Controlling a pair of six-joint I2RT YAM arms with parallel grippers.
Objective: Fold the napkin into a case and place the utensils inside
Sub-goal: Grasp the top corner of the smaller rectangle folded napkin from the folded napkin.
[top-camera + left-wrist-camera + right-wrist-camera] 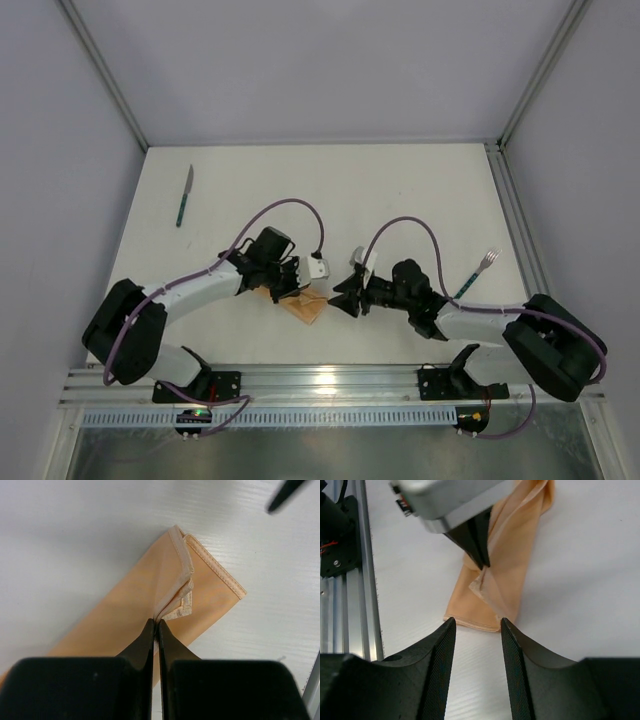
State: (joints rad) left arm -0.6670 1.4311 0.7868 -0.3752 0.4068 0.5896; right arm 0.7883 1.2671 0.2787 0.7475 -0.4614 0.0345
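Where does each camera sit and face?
Top external: overhead behind the robot, looking down at the table; left arm and right arm meet at the napkin.
Left wrist: on its arm, looking along the left gripper, shut on a napkin fold.
Right wrist: likewise, past the open right gripper at the napkin's end.
Both wrist views share the napkin and left gripper.

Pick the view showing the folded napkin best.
Left wrist: the napkin is large in the frame, hems and layers clear. Right wrist shows it partly behind the left pincer; top external, only a small patch.
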